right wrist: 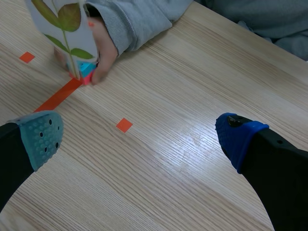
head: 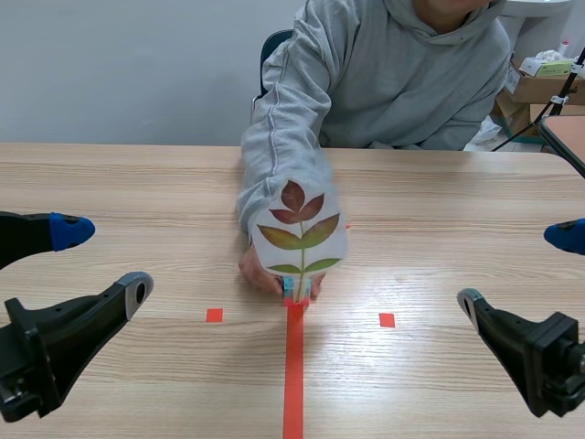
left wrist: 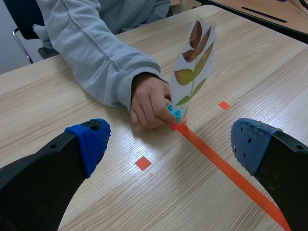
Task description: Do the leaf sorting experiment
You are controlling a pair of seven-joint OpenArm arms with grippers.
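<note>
Task's thing: a clear laminated card bearing a pressed sprig of red and green leaves (head: 300, 229) stands upright in a small cyan-and-pink block stand (head: 294, 291), on the orange-red tape line (head: 293, 375), midway between the two arms.
Person: a hand (left wrist: 149, 103) in a grey sleeve reaches across the light wooden table (head: 137, 183) and grips the stand from one side, touching it.
Left gripper (head: 108, 261): raised at its own side, well apart from the card, jaws spread wide and holding nothing.
Right gripper (head: 516, 270): mirrored on the other side, jaws even wider, also empty.
Step in hand: judged as the presenting of a leaf for sorting; neither arm has begun to take it.
Doing it well: wait until the hand is off the stand before closing in, since fingers and stand are in contact now.
Grip choice: the card looks thin and springy; a pinch low, near the stand, would likely bend it least.
Approach: come in from the side the hand does not occupy, pads square to the card's flat faces.
Risk: a nudge to the light stand could tip the card over.
Markers: two small orange-red tape squares (head: 214, 315) flank the line.
</note>
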